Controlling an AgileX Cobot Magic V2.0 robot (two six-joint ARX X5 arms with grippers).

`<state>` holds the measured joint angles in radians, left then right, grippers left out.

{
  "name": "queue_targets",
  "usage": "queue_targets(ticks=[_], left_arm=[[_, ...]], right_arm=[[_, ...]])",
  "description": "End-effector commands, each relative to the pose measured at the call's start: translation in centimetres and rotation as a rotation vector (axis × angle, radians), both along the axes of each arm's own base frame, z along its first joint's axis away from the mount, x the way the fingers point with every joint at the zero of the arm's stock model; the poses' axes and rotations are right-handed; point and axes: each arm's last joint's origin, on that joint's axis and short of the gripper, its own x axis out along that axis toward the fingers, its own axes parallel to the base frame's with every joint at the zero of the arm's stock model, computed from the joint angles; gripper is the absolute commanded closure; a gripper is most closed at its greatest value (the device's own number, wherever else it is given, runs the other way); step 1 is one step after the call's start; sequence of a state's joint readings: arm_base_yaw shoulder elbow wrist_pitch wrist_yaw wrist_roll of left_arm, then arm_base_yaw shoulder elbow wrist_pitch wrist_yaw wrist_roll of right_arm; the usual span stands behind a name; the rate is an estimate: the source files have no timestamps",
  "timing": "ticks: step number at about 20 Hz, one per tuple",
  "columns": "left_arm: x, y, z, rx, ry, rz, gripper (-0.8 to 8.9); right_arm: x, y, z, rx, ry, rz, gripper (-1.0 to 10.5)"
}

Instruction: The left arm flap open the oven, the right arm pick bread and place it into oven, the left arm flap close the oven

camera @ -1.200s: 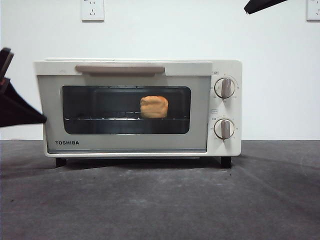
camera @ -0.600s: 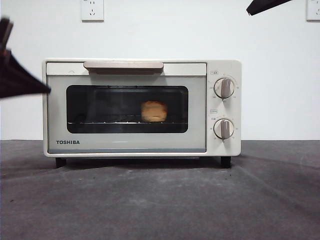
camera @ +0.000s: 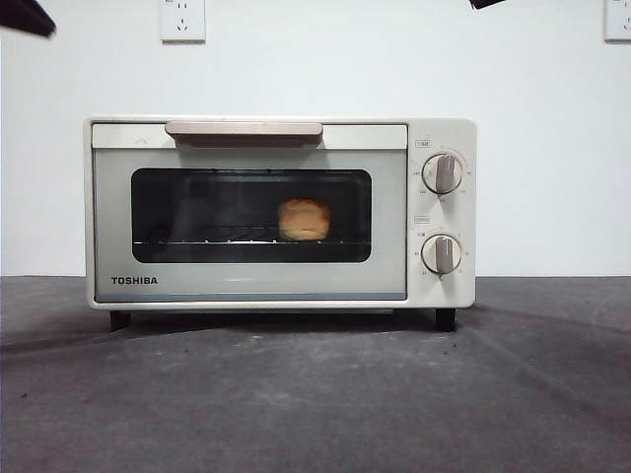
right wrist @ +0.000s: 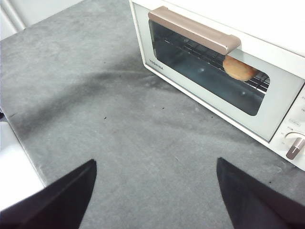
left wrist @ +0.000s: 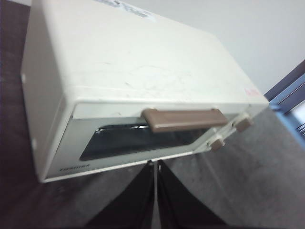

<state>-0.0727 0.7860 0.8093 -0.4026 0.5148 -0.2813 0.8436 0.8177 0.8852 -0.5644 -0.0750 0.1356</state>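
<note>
Grey, felt-like counter (camera: 315, 394) fills the foreground and carries the cream-white boxy TOSHIBA toaster oven (camera: 281, 212) at its far side, before a white wall. Behind the oven's dark glass window, the lumpy golden-orange bread loaf (camera: 304, 219) sits on the wire rack, slightly toward 3 o'clock of the window's centre. The door looks flush, with the beige bar handle (camera: 244, 129) up at 12 o'clock.

The black angular left gripper (left wrist: 156, 164) hangs above the oven front, its fingers pressed together on nothing. The matching right gripper (right wrist: 155, 164) waits over bare counter, fingers spread wide and empty.

I judge the closing flap done; doing it well now means lifting the left arm straight clear of the handle and checking the seam is even.

Count: one oven, one loaf, two grey knobs (camera: 443, 173), two grippers, two wall sockets (camera: 182, 19).
</note>
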Motion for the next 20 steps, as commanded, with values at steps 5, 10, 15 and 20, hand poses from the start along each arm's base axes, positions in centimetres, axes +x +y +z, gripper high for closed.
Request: queue_targets(ticks=[5,10,15,20], left_arm=[[-3.6,-0.3,2.6,0.215,-0.039,0.031,7.97],[-5.1,-0.1,2.5,0.268,-0.013,0.022,7.97],[-5.7,0.0,2.1,0.298,0.022,0.006,7.97],[-5.8,0.0,2.1,0.302,0.018,0.004,7.97]], right_arm=[[0.0,0.1,0.3,0.006,-0.017,-0.022,5.5],[0.1,0.1,0.4,0.0,-0.023,-0.046,5.5],[0.1,0.1,0.4,0.002,-0.022,-0.047,5.5],[0.1,0.1,0.4,0.002,-0.021,-0.048,5.5]])
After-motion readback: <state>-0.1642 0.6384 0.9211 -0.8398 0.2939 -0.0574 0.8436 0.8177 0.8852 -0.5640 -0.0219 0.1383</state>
